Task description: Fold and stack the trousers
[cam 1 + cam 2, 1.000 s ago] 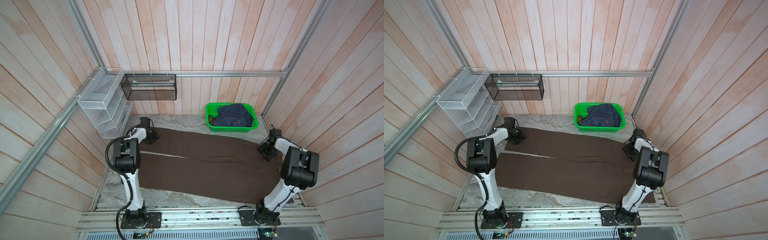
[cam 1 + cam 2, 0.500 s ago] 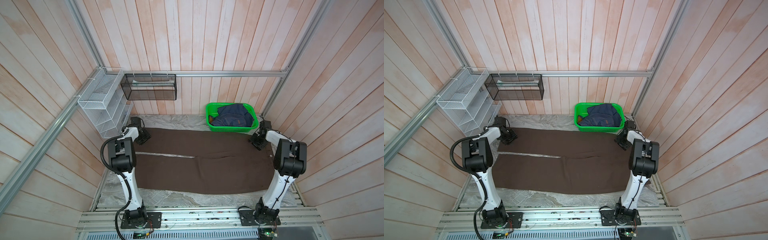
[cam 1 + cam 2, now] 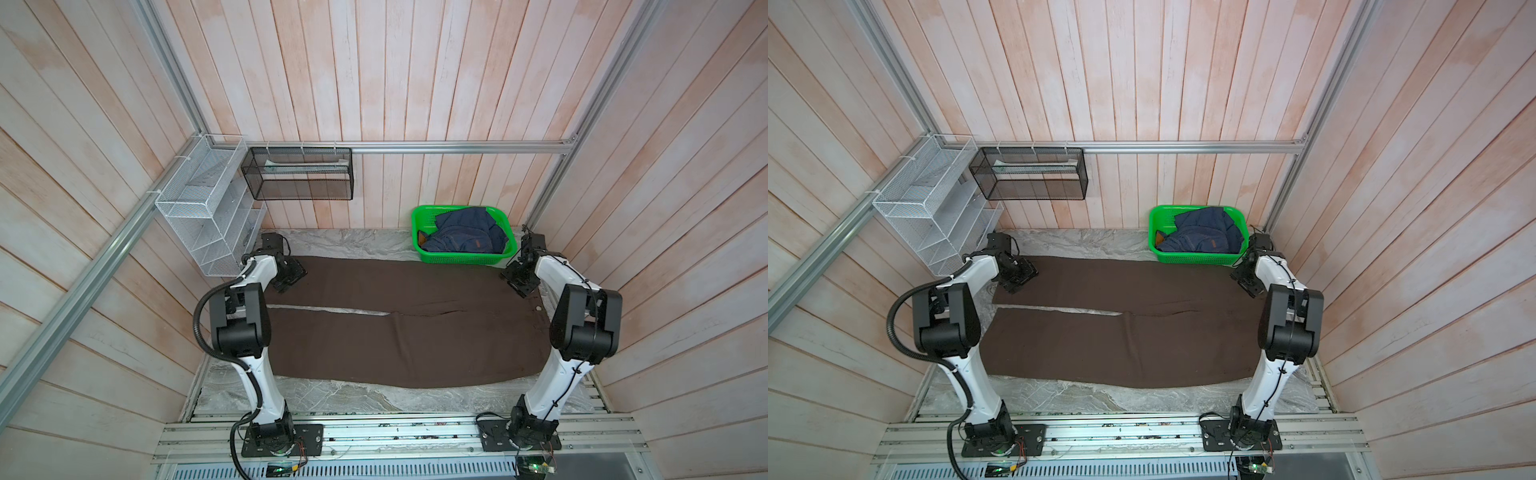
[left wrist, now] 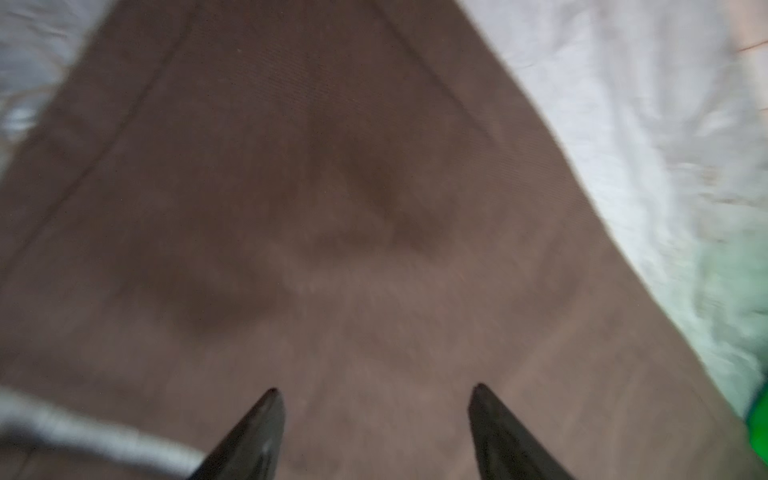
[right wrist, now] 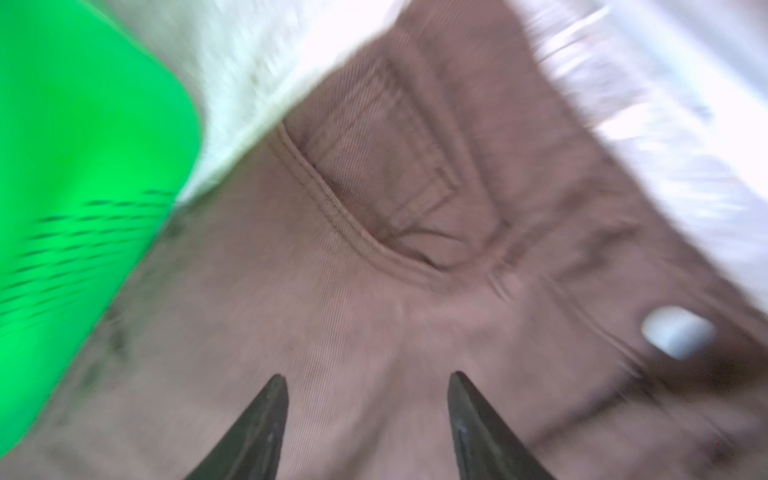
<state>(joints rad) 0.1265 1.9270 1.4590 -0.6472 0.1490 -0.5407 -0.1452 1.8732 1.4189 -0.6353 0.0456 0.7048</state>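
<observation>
Here the trousers [image 3: 395, 332] lie spread flat on the pale marbled sheet [image 3: 332, 399], just in front of the green basket [image 3: 465, 258]. In both top views their waist end sits on the basket's side and the two legs run well away from it to the left; a thin strip of sheet shows between the legs along the part farthest from the basket. A blue denim garment [image 3: 461, 235] lies crumpled inside the basket, apart from the trousers [image 3: 1121, 340].

The right gripper [image 3: 519, 282] hangs just beside the basket's front right corner, low over the waist corner of the trousers. In the right wrist view its jaws [image 5: 365, 376] stand apart with only brown cloth below them and nothing pinched; a stitched pocket [image 5: 374, 166] and a pale button [image 5: 677, 332] show beyond, with the basket's green wall [image 5: 83, 166] close by.

The left gripper [image 3: 291, 274] sits far from the basket, over the hem end of the leg that lies in line with it. The left wrist view is blurred; even so, the jaws [image 4: 374, 388] are spread wide over flat cloth and grip nothing.
</observation>
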